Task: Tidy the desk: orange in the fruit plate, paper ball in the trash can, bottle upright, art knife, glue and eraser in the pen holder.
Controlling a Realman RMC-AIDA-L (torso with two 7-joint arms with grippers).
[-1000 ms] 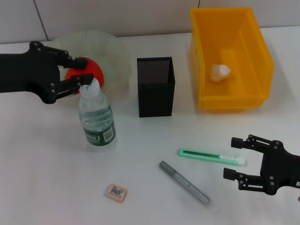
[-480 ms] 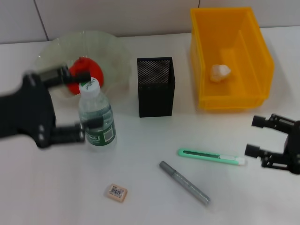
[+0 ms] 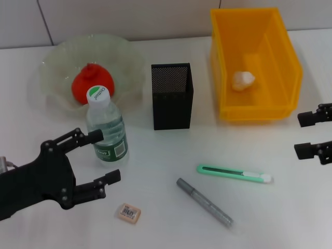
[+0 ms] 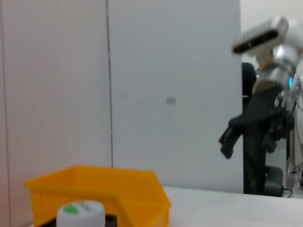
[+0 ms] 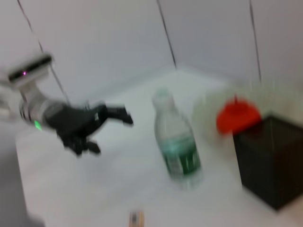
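Bottle (image 3: 105,128) upright, just in front of the plate (image 3: 57,59) holding the orange (image 3: 89,80). Left gripper (image 3: 106,156) near the bottle, fingers spread, holding nothing. Right gripper (image 3: 305,135) far off, spread too.

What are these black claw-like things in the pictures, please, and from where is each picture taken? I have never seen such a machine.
They are the two grippers of a two-armed robot. The wide picture comes from a camera on its head, looking down at a white table. The other two come from cameras on its wrists, so each shows the opposite arm from far off.

The left gripper is open near the upright bottle; the right gripper is open at the table's edge. Neither holds anything.

An orange lies in the glass plate, and a paper ball in the yellow bin. A black mesh pen holder stands between them. An art knife, a grey glue pen and an eraser lie loose.
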